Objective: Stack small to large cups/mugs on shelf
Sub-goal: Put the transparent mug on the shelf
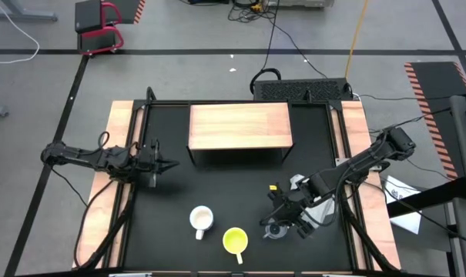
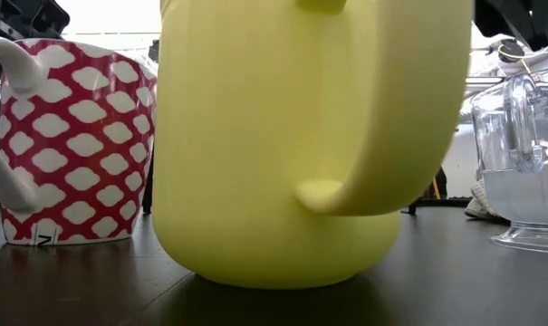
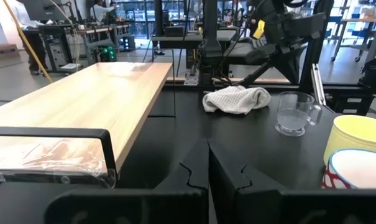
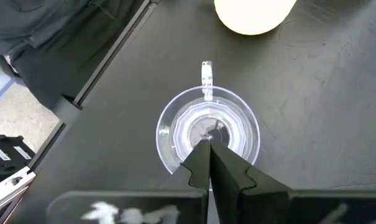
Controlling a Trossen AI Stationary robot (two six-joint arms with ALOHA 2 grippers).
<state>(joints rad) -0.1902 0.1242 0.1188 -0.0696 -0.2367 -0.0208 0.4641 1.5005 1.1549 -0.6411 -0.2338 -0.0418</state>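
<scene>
Your left gripper [image 1: 173,164] sits pinched shut, parked beside the empty shelf [image 1: 240,125]. Up front the red-patterned mug [image 1: 201,220] and yellow mug [image 1: 235,241] wait. Right gripper [image 4: 210,146] hangs over the glass cup [image 4: 208,132], fingers together, probably not touching yet. Open wide, straddle one wall, avoid the handle, then squeeze
</scene>
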